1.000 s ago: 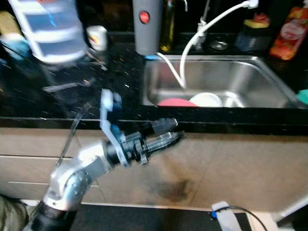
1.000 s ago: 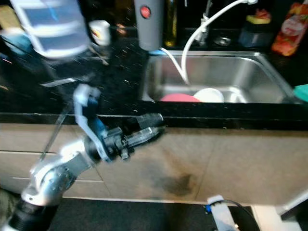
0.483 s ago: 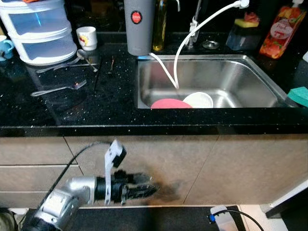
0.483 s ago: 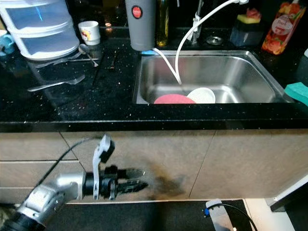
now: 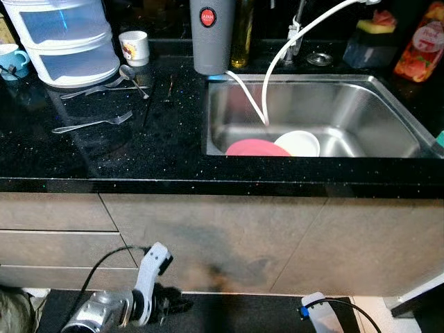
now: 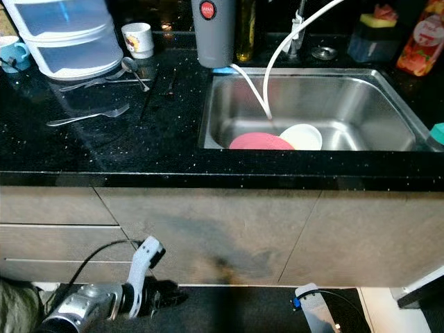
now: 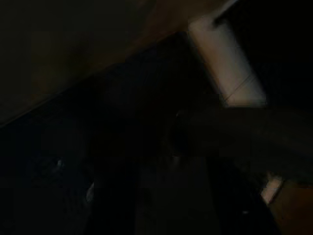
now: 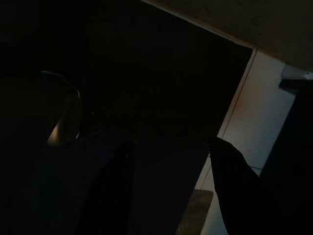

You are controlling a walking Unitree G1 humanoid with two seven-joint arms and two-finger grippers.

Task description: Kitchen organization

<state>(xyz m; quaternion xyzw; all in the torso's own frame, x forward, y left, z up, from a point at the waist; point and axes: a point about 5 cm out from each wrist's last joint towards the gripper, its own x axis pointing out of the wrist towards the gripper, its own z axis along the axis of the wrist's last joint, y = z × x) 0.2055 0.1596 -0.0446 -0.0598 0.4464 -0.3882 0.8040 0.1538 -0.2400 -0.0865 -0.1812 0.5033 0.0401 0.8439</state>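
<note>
My left gripper [image 5: 168, 304] hangs low before the beige cabinet front [image 5: 229, 236]; whether its fingers are parted, I cannot tell. A round pink plate [image 5: 257, 148] and white bowl [image 5: 297, 143] lie in the stainless steel sink [image 5: 361, 111].

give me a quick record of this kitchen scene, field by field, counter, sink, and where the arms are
counter: black, speckled
on counter: drawer unit, cup, fork, spoon, grey canister
sink: steel, holds pink plate and white bowl
hose: white, runs into sink
left gripper: low by the cabinet base, moving down
right gripper: fingers apart, hanging idle over dark floor
</note>
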